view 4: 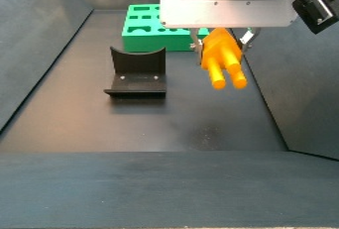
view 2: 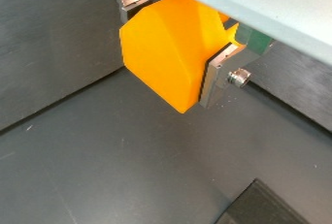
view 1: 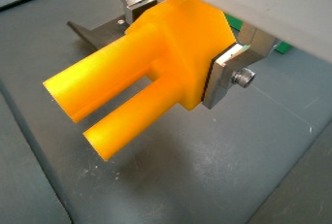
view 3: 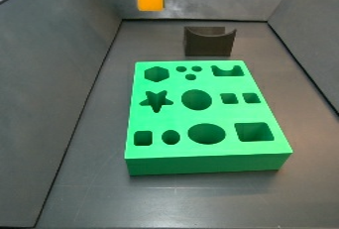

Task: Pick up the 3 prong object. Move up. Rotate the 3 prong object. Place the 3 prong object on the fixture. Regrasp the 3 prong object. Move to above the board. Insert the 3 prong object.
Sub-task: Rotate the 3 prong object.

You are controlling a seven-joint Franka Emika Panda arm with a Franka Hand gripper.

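Note:
My gripper (view 1: 178, 46) is shut on the 3 prong object (view 1: 143, 68), an orange-yellow block clamped by its body between the silver fingers (view 1: 224, 77). In a wrist view its long prongs stick out past the fingers. In both side views the gripper (view 4: 221, 37) holds the object (view 4: 221, 62) in the air, prongs roughly level, above the dark floor. The fixture (view 4: 135, 74), a dark block with a notched top, stands on the floor apart from the object. The green board (view 3: 205, 114) with its shaped cut-outs lies flat beyond the fixture (view 3: 208, 40).
Grey walls (view 3: 79, 35) close in the dark floor on all sides. A sliver of green board (view 2: 254, 42) shows behind the fingers in only the first wrist view. Bare floor (view 4: 172, 124) lies under the held object.

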